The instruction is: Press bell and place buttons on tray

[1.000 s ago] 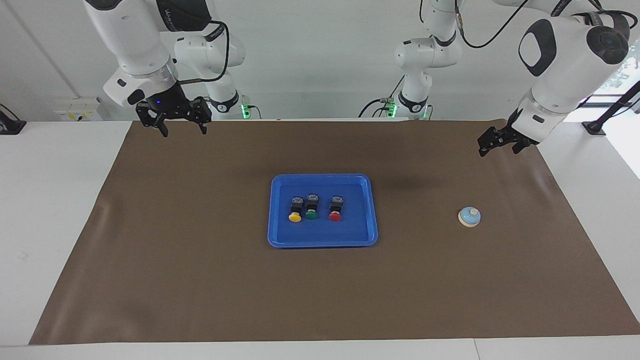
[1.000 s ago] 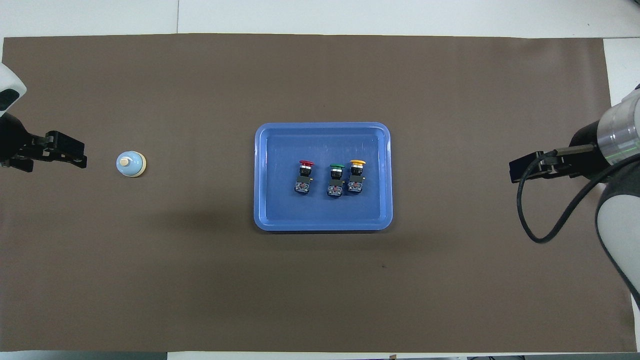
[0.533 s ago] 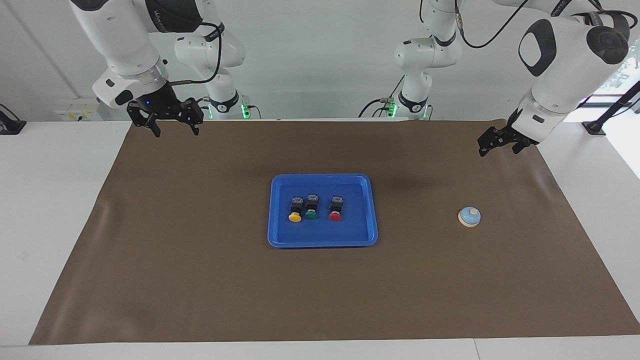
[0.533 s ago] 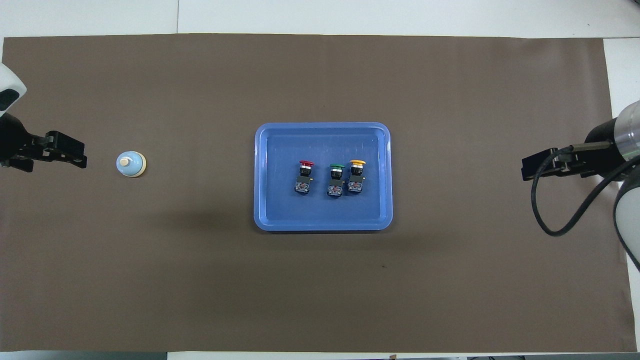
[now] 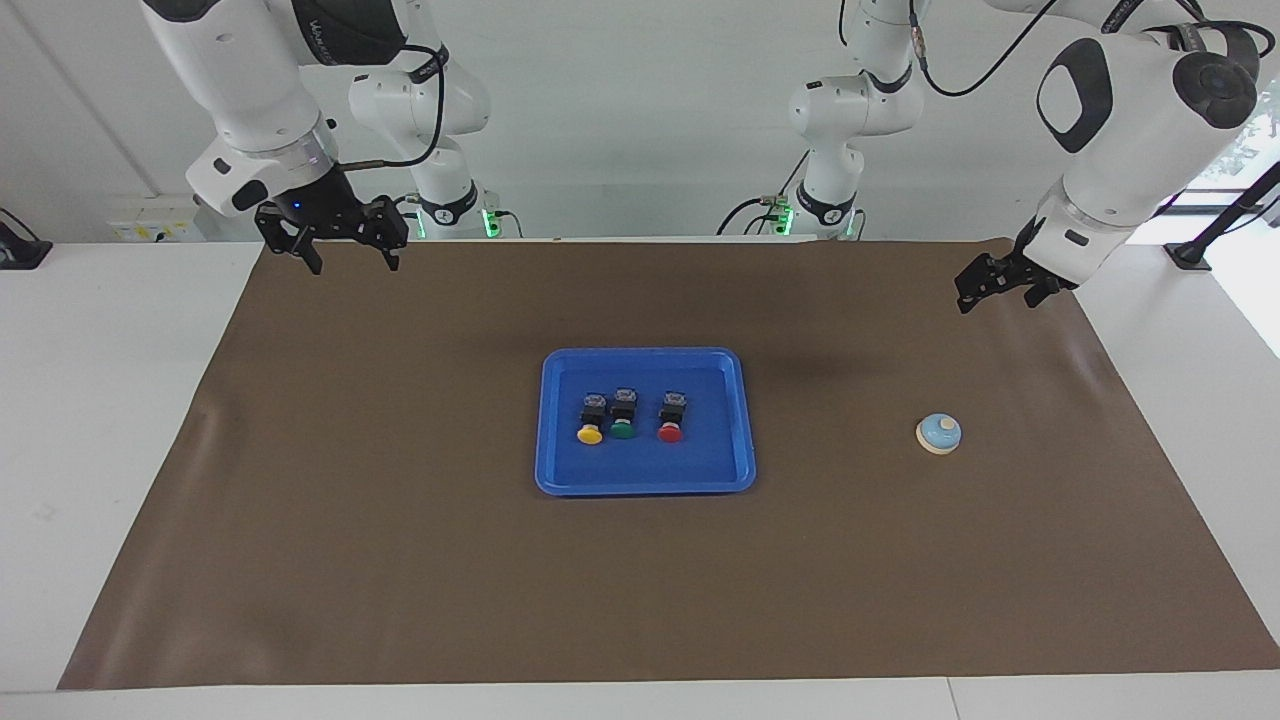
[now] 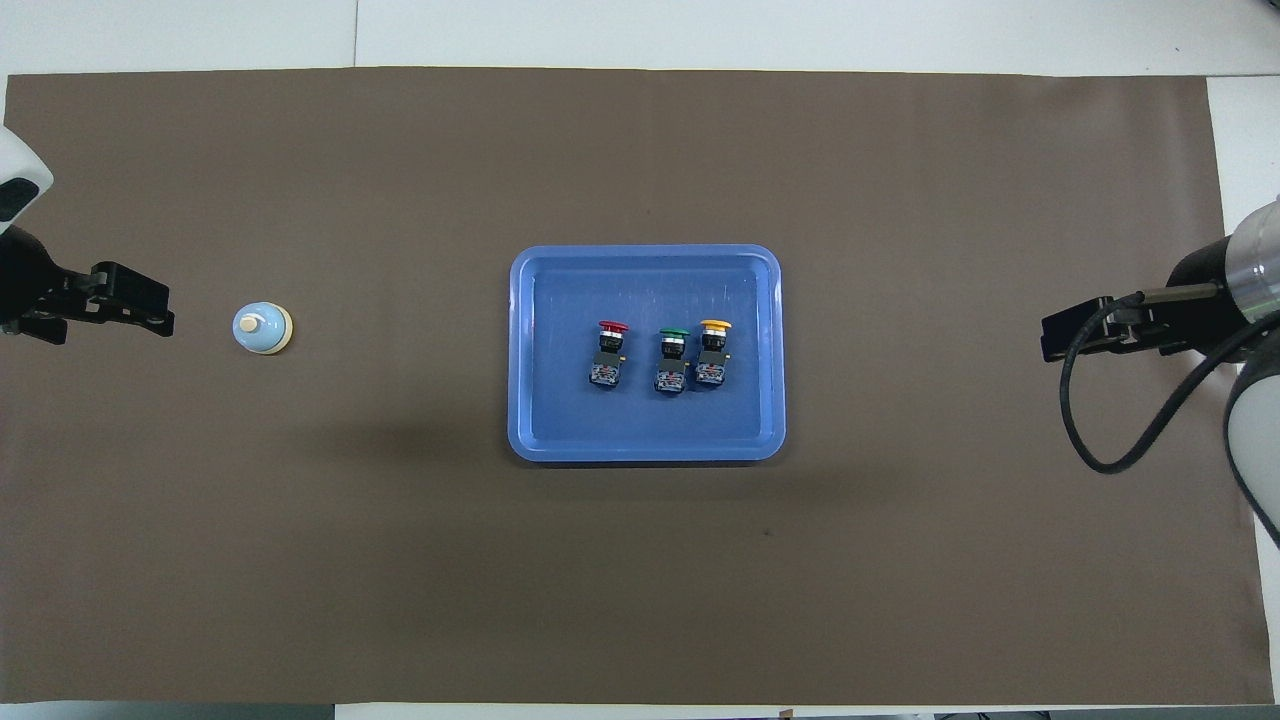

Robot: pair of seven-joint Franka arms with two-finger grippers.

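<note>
Buttons (image 5: pixel 630 416) in tray (image 5: pixel 548 420), no legible labels

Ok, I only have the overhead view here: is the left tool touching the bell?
Observer: No. From the facing view, the left tool hangs in the air above the mat, well clear of the bell.
Operator: And the right tool, is it holding anything?
Observer: Nothing. The right tool is raised over the mat's edge at its own end of the table, fingers spread apart and empty.

Robotics lab: four mounted arms (image 5: pixel 250 80), bare white walls.
</note>
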